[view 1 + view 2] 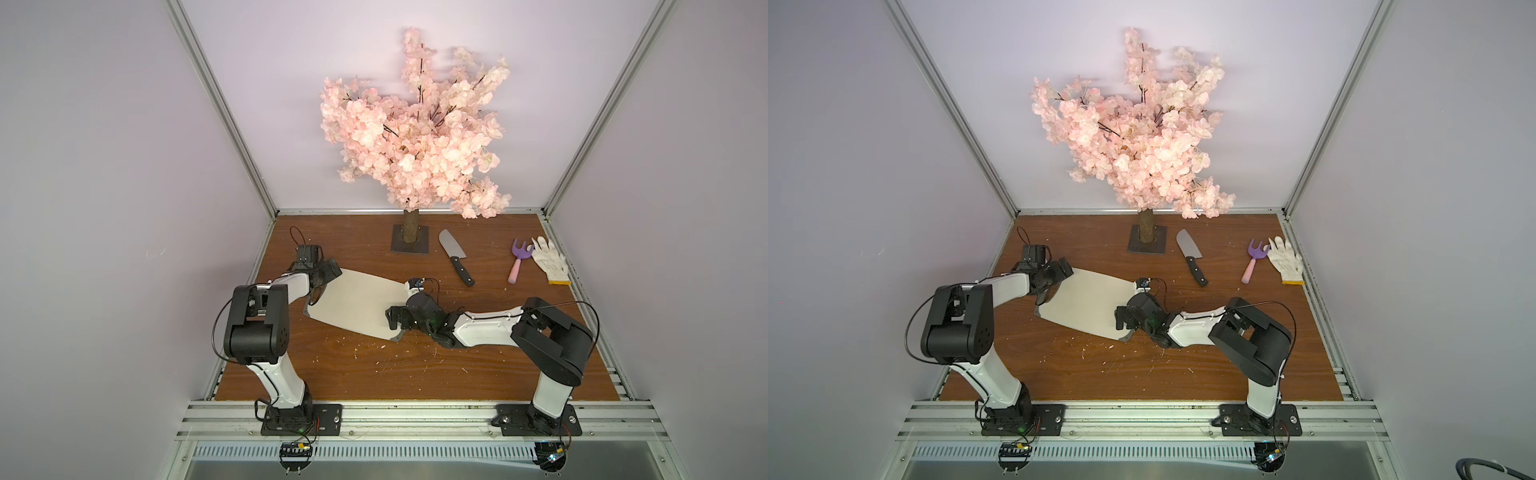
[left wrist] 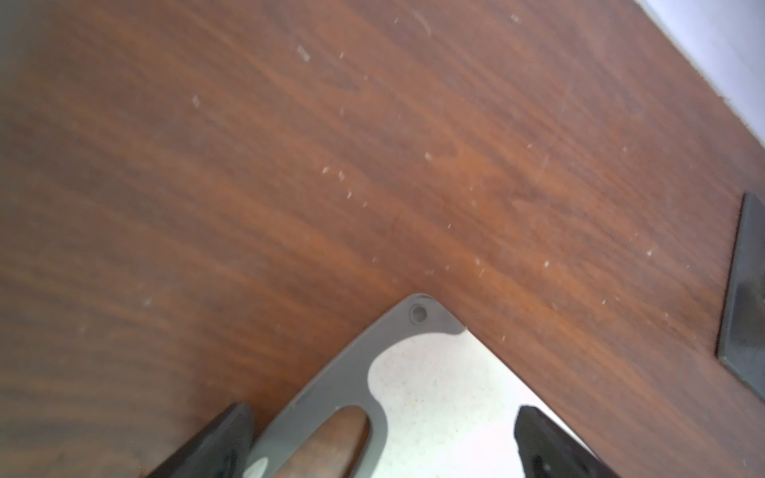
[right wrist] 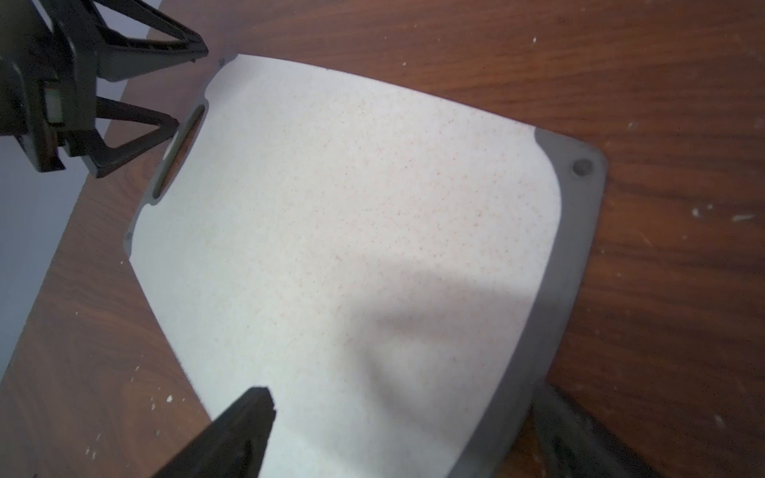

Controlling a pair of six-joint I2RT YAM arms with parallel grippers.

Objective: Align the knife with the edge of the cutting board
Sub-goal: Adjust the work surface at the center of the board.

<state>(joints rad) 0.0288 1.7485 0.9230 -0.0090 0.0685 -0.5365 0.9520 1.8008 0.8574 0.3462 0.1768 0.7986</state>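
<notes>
The cutting board (image 1: 357, 303) (image 1: 1088, 303) lies flat and skewed on the wooden table, its oval cutout end to the left. The knife (image 1: 455, 255) (image 1: 1191, 255) lies apart from it at the back right, next to the tree base, blade pointing away. My left gripper (image 1: 322, 286) (image 2: 381, 418) is open over the cutout corner of the board (image 2: 434, 372), one finger on each side of it. My right gripper (image 1: 392, 324) (image 3: 403, 397) is open over the board's (image 3: 352, 207) right end and holds nothing. The left gripper (image 3: 188, 87) shows in the right wrist view too.
A pink blossom tree (image 1: 415, 124) stands on a dark square base (image 1: 410, 245) (image 2: 745, 289) at the back middle. A purple-and-pink toy fork (image 1: 519, 259) and a white glove (image 1: 548, 259) lie at the back right. Aluminium rails and walls bound the table.
</notes>
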